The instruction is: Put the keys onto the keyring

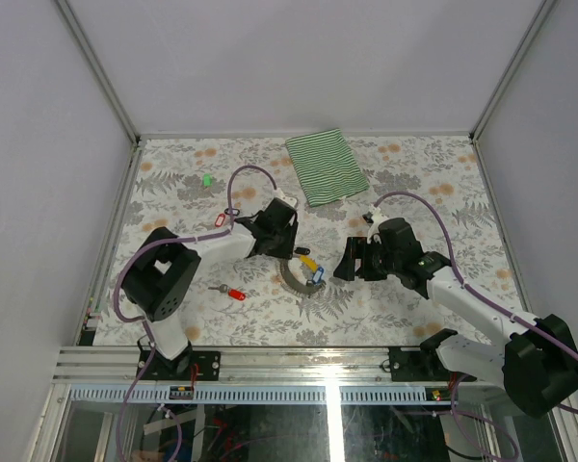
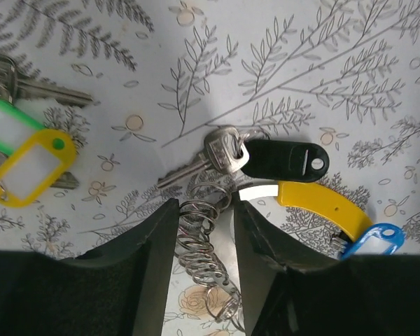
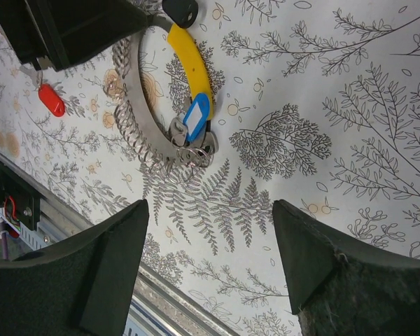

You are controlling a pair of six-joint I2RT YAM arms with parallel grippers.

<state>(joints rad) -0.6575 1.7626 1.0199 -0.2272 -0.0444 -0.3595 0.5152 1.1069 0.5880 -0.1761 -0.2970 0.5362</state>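
Observation:
The keyring (image 1: 303, 276) is a wide loop with a yellow arc (image 2: 322, 203) and a coil of silvery wire rings (image 2: 199, 241). It lies on the floral table between the arms. A blue-tagged key (image 3: 196, 117) hangs on it, and a black-tagged key (image 2: 283, 161) lies beside it. My left gripper (image 2: 203, 203) is down over the coil with a finger on each side. The left finger is against the coil, and a narrow gap shows at the right one. My right gripper (image 3: 210, 204) hovers wide open just right of the loop, holding nothing.
Loose keys lie around: a red tag (image 1: 235, 294) near the front, yellow (image 2: 31, 168) and green (image 2: 7, 126) tags left of the left gripper, another red tag (image 1: 221, 219) and a green one (image 1: 207, 179) farther back. A green-striped cloth (image 1: 326, 166) lies at the back. The metal rail (image 3: 28, 217) runs along the near edge.

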